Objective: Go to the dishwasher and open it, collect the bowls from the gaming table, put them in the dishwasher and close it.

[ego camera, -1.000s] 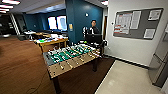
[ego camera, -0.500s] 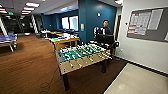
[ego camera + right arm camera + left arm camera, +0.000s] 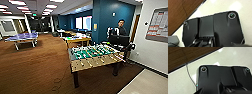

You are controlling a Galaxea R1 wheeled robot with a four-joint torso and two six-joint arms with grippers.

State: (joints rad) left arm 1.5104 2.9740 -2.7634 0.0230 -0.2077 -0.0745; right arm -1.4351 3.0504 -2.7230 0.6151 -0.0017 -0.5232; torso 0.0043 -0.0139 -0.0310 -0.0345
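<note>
A work table [image 3: 76,39], white-topped with a yellow edge, stands in the middle of the room behind the gaming table, a table-football table [image 3: 95,56]. Small things lie on it, too blurred to tell whether they are the bowls. The dishwasher is out of view. The left wrist view looks over the robot's dark plate at a pale floor [image 3: 228,58] and a strip of brown carpet [image 3: 183,55]. The right wrist view has the same pale floor [image 3: 224,6] and carpet [image 3: 179,13] under its plate.
A person [image 3: 121,29] stands behind a dark rig beyond the table-football table. A blue table-tennis table [image 3: 23,37] is far left on the carpet. A white wall with a board [image 3: 158,25] runs along the right. A thin cable [image 3: 188,72] trails over the floor.
The whole head picture has shifted right, so the camera has turned left. The table-tennis table has come into view at the left and the table-football table looks about as near as before.
</note>
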